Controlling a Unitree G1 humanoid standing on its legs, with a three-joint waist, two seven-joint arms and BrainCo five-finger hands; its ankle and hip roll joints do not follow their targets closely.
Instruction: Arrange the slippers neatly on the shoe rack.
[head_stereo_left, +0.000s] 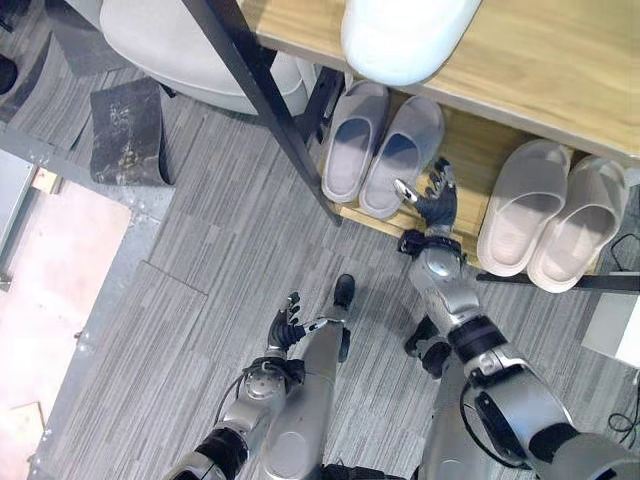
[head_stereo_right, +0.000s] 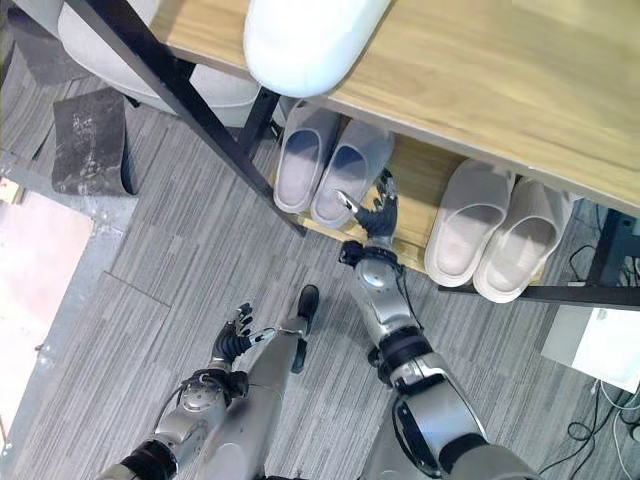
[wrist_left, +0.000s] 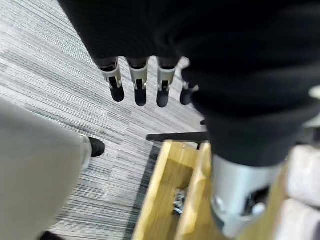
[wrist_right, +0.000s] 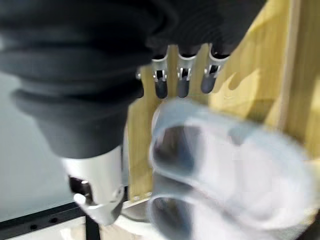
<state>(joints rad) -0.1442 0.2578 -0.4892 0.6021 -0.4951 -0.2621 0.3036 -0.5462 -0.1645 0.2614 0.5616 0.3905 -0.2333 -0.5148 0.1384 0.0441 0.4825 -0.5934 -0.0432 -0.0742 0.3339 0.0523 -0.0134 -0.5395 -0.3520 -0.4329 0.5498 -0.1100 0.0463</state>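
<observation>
I judge the job nearly finished: grey slippers (head_stereo_left: 382, 150) and beige slippers (head_stereo_left: 552, 213) sit paired on the lower shelf (head_stereo_left: 478, 150), my right hand (head_stereo_left: 438, 203) open beside the grey pair, left hand (head_stereo_left: 287, 322) relaxed, both empty.

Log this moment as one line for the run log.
right hand: open, by grey slippers on rack | left hand: idle, low | beige slippers: shelved
</observation>
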